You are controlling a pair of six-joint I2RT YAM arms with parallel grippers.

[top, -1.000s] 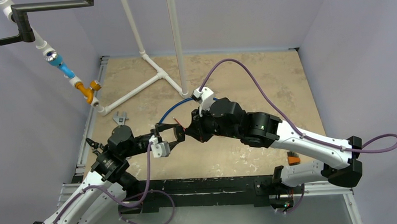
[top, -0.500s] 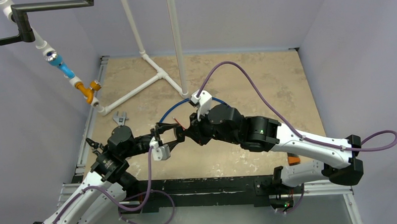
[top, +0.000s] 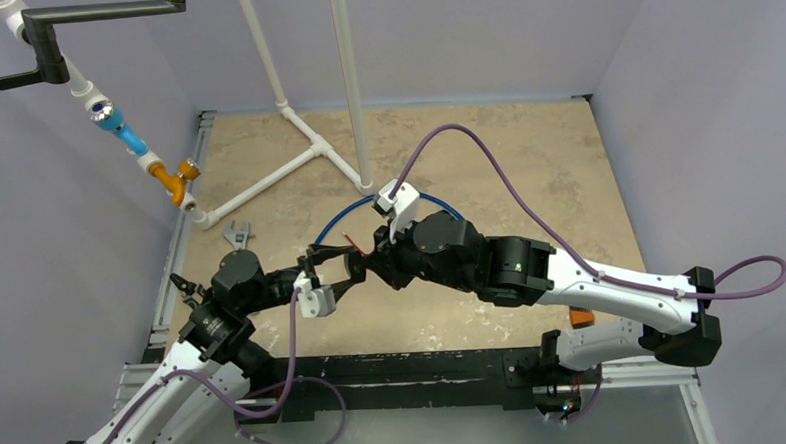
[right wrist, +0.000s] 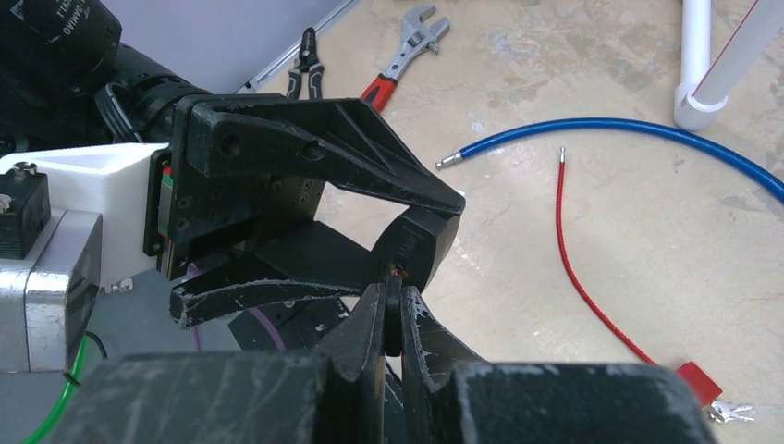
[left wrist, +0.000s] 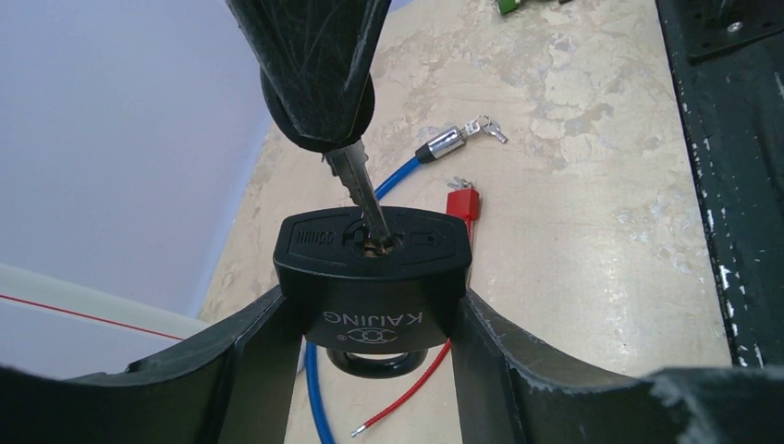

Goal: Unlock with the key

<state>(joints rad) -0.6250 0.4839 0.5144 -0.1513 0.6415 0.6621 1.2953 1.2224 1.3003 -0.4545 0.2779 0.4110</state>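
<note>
My left gripper (left wrist: 374, 314) is shut on a black padlock (left wrist: 374, 277), one finger against each side of its body. The keyhole face points away from the wrist, and the shackle (left wrist: 370, 363) hangs toward it. A silver key (left wrist: 361, 185) stands in the keyhole. My right gripper (right wrist: 392, 296) is shut on the key's head (right wrist: 392, 324), its tips close against the padlock (right wrist: 421, 245). In the top view the two grippers meet tip to tip, left gripper (top: 339, 271) and right gripper (top: 373, 263), above the table's middle left.
On the table under the grippers lie a blue cable (right wrist: 601, 125), a red wire (right wrist: 573, 250) with a red tag (left wrist: 462, 201), and small spare keys (left wrist: 487, 127). A wrench (right wrist: 411, 46) and pliers (right wrist: 305, 60) lie further left. A white pipe frame (top: 296, 156) stands behind.
The right arm's wrist has shifted and turned slightly while still holding the key at the lock. The left arm and the padlock have stayed in place.
</note>
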